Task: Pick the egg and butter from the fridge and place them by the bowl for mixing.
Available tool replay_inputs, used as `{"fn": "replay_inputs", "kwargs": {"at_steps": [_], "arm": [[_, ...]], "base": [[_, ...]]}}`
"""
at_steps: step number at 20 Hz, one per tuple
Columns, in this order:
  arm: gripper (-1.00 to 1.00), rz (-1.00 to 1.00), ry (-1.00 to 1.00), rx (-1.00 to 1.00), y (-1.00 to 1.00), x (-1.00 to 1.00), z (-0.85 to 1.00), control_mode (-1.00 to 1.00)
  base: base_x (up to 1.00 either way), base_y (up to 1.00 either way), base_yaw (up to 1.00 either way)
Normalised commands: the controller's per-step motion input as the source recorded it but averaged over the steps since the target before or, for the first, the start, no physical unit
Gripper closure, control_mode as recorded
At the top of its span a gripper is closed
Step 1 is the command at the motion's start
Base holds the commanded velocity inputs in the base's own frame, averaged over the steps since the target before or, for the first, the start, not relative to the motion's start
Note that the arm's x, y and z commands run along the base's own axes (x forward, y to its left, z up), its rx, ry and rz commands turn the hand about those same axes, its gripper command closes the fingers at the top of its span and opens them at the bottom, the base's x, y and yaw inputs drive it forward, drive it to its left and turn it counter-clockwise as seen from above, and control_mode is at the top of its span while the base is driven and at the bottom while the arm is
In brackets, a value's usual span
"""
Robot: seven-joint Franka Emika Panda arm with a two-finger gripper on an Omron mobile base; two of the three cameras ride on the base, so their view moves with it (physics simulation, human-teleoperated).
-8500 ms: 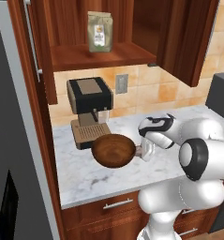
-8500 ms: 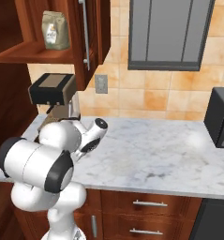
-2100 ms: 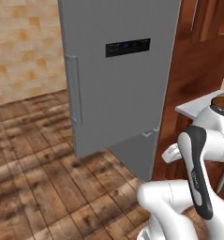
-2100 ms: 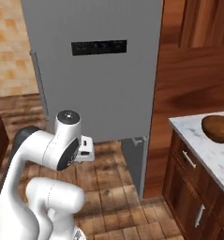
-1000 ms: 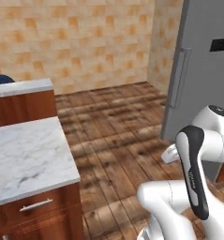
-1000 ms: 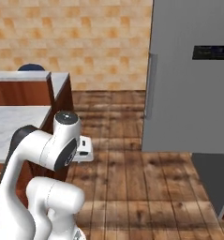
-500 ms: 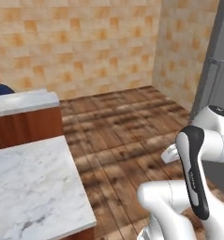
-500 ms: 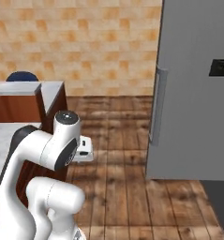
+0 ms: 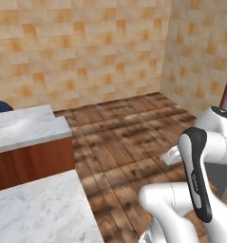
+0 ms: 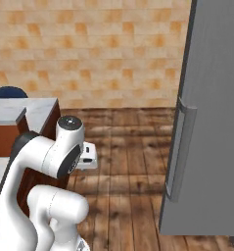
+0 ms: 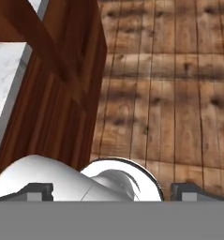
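Wooden plank flooring (image 11: pixel 179 93) is running beneath the folded arm, and the fridge (image 10: pixel 211 122) is serving as the landmark for every position below. Nearest to the base, the gripper (image 11: pixel 111 187) is hanging over the floor with its fingertips (image 11: pixel 188 190) spread to full width and nothing between them. It is sitting well apart from the fridge, on the side of the door's handle (image 10: pixel 179 147). A marble-topped wooden counter (image 10: pixel 35 110) is standing farther from the fridge than the gripper is. Beyond both, a tan tiled wall (image 10: pixel 89 49) is closing the room.

The fridge door is standing open, and the egg and butter are presumably lying hidden inside. The fridge's long axis is running vertically, and the handle is running parallel to it. The coming move is judged to turn on bringing the open gripper across to that handle.
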Motion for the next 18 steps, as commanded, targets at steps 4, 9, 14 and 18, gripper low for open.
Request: {"fn": "replay_inputs", "kwargs": {"at_steps": [4,9,14,18], "arm": [[-1.00,0.00,0.00,0.00,0.00,0.00,0.00,1.00],[-1.00,0.00,0.00,0.00,0.00,0.00,0.00,1.00],[-1.00,0.00,0.00,0.00,0.00,0.00,0.00,1.00],[-1.00,0.00,0.00,0.00,0.00,0.00,0.00,1.00]], "base": [[0.78,0.18,-0.11],[0.72,0.22,-0.22],[0.83,0.18,-0.07],[0.85,-0.05,0.26]]}}
